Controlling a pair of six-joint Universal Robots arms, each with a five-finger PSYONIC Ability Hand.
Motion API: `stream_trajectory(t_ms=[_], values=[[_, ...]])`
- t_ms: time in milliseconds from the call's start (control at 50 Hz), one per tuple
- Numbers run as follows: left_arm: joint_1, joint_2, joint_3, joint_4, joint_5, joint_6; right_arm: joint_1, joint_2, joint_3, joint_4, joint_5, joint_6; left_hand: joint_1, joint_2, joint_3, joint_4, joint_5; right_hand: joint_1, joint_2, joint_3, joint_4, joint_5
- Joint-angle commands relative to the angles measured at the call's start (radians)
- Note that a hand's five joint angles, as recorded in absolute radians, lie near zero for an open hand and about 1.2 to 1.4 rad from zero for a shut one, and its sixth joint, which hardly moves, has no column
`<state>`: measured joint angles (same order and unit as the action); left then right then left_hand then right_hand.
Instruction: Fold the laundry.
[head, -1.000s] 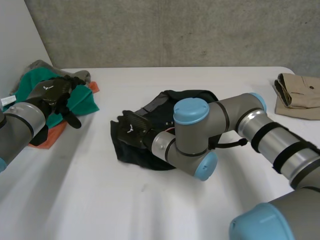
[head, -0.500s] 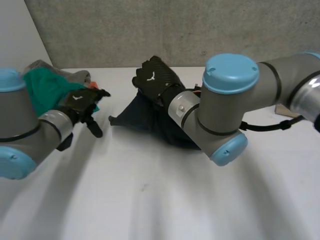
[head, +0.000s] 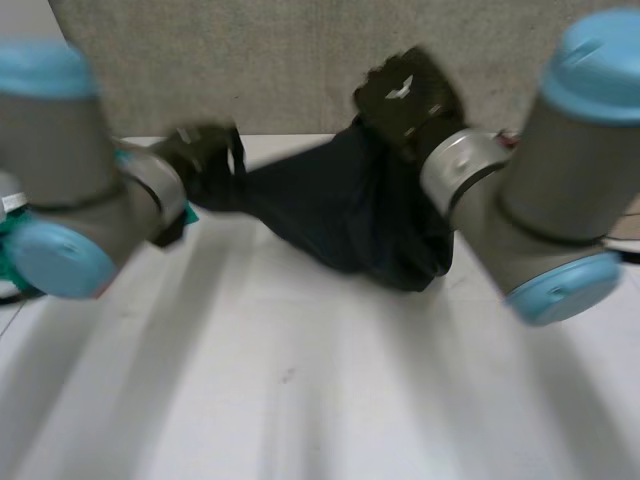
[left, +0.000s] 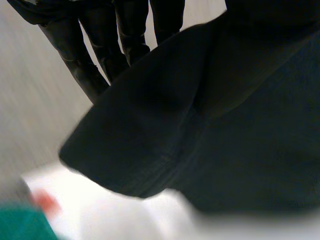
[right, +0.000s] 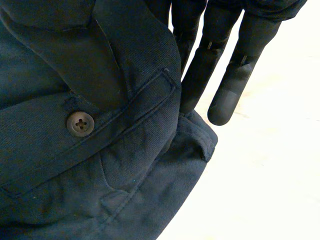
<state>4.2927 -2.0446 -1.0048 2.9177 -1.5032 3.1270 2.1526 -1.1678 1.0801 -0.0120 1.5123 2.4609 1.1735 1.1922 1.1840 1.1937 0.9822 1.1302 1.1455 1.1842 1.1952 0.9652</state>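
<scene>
the dark garment (head: 340, 215) is pinched at one end by the right hand (head: 405, 95), whose fingers (right: 220, 75) are kept nearly straight. its other end is gripped by the left hand (head: 205, 150). it is held stretched between them near the far edge of the table (head: 300, 400). a button (right: 80, 123) is seen in the right wrist view, and green cloth (left: 25, 225) in the left.

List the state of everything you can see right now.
Garment: unfolded, held up and stretched between both hands.
Left hand: shut on one end of the garment.
Right hand: raised, shut on the garment's other end.
Green cloth: lying on the table, not held.
</scene>
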Motion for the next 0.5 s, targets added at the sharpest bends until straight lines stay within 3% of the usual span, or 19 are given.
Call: stream_trajectory(t_ms=[20,140,300,380,500], values=[[0.024,0.355,0.018,0.017,0.038,0.008,-0.097,-0.170,0.009,0.064,-0.001,0.026,0.223,0.204,0.212,0.203,0.240,0.266,0.251,0.212,0.201,0.256],[0.012,0.333,0.081,-0.017,0.063,0.048,-0.129,-0.190,0.015,0.119,-0.041,0.072,0.223,0.204,0.212,0.203,0.240,0.266,0.251,0.212,0.201,0.256],[-0.013,0.052,0.239,-0.038,0.031,0.168,-0.132,-0.017,-0.031,0.080,-0.069,0.107,0.223,0.204,0.212,0.203,0.240,0.266,0.251,0.212,0.201,0.256],[-0.007,-0.109,0.391,-0.002,-0.006,0.231,-0.125,0.108,-0.110,-0.031,-0.064,0.118,0.223,0.204,0.212,0.203,0.240,0.266,0.251,0.212,0.201,0.256],[0.035,-0.264,0.701,0.213,-0.038,0.255,-0.105,0.284,-0.319,-0.353,-0.021,0.147,0.223,0.204,0.212,0.203,0.240,0.266,0.251,0.212,0.201,0.256]])
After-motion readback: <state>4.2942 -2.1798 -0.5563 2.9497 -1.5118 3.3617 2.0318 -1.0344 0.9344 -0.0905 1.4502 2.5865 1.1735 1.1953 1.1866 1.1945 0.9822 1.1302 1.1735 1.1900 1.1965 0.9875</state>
